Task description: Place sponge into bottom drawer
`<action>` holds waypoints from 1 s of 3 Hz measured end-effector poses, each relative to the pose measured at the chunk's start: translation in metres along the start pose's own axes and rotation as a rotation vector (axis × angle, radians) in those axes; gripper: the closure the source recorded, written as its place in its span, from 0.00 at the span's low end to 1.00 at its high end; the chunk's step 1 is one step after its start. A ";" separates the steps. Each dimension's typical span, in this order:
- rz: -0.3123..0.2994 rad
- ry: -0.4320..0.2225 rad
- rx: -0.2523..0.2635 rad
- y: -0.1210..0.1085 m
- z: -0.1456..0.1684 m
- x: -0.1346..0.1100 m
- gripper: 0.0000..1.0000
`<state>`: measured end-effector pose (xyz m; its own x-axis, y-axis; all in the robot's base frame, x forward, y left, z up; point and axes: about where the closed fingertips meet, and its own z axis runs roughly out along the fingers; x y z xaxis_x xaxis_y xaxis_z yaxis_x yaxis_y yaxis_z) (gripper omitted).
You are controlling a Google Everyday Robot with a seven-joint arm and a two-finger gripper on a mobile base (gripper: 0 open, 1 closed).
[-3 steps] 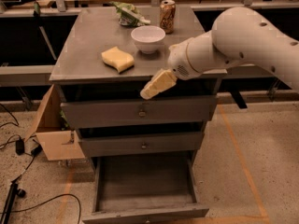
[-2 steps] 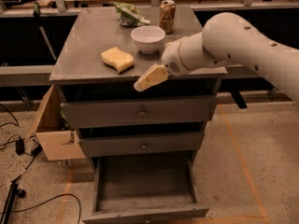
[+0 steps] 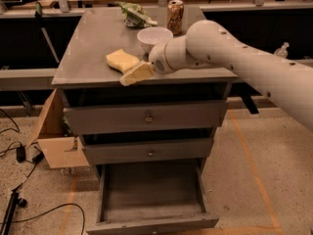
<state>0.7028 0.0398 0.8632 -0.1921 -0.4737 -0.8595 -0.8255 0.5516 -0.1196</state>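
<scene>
The pale yellow sponge (image 3: 121, 59) lies on the grey cabinet top (image 3: 93, 48), left of the white bowl (image 3: 153, 36). My gripper (image 3: 133, 75) reaches in from the right on a thick white arm and hovers near the top's front edge, just right of and in front of the sponge, nearly touching it. The bottom drawer (image 3: 151, 192) is pulled open, and its flat grey floor holds nothing.
A soda can (image 3: 174, 14) and a green snack bag (image 3: 133, 14) stand at the back of the top. Two upper drawers (image 3: 146, 117) are partly open. A cardboard box (image 3: 55, 131) sits on the floor at the left, with cables beside it.
My gripper has moved left, from beyond the front edge of the top to right beside the sponge. The sponge has not moved.
</scene>
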 end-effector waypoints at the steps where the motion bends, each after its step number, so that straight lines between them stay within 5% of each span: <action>1: 0.041 -0.037 -0.034 0.002 0.027 -0.012 0.00; 3: 0.081 -0.073 -0.105 0.014 0.060 -0.022 0.41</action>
<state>0.7274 0.0988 0.8510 -0.2242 -0.3771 -0.8986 -0.8605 0.5095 0.0009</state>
